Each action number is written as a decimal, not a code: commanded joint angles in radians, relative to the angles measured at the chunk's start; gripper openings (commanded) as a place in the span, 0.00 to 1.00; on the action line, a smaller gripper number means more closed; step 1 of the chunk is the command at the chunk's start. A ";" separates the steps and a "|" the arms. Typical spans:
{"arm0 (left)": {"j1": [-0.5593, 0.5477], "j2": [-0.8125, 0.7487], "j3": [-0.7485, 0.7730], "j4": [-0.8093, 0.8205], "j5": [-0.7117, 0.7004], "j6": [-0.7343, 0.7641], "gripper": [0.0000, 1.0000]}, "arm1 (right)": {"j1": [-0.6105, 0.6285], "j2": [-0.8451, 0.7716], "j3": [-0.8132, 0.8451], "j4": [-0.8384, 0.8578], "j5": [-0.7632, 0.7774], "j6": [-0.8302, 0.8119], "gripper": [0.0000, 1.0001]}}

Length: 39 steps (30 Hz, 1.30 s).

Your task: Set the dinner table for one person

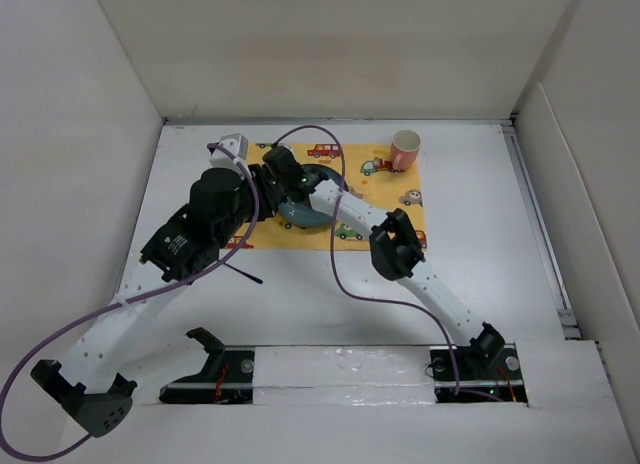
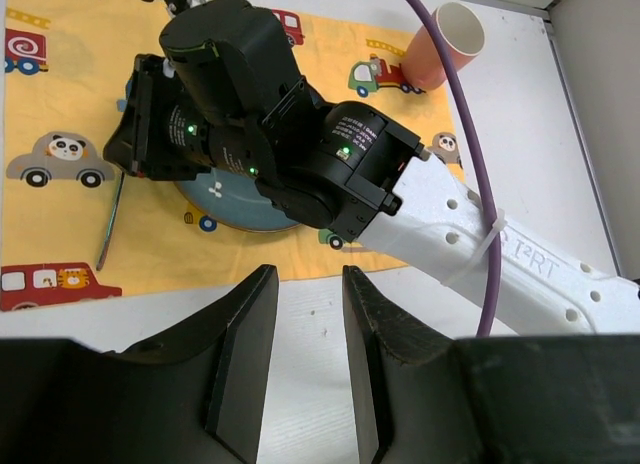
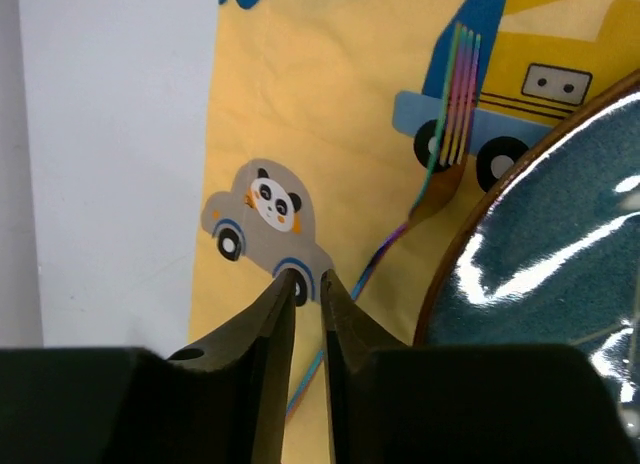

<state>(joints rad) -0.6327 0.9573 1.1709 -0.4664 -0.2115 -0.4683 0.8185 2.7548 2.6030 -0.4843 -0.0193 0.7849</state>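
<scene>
The white dinner table (image 1: 480,264) holds a yellow car-print placemat (image 1: 400,199). On the mat lie a dark blue plate (image 2: 235,209) and, to its left, a rainbow-coloured fork (image 3: 440,179) with its tines pointing away. A pink cup (image 1: 405,149) stands at the mat's far right corner. My right gripper (image 3: 307,277) hovers over the fork's handle beside the plate, its jaws a narrow gap apart with nothing between them. My left gripper (image 2: 308,274) is open and empty, high above the bare table just before the mat's near edge.
My two arms cross over the mat's left half in the top view, hiding most of the plate (image 1: 305,216). A thin dark stick (image 1: 243,273) shows beside the left arm; I cannot tell what it is. White walls (image 1: 80,134) enclose the table.
</scene>
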 commanded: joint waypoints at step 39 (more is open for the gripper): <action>0.007 -0.026 0.167 -0.067 -0.189 0.082 0.35 | 0.364 -0.156 -0.309 0.036 0.131 -0.526 0.53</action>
<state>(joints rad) -0.6323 0.9337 1.3190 -0.5438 -0.3874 -0.3874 1.1458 2.5999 2.3138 -0.4595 0.0978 0.2939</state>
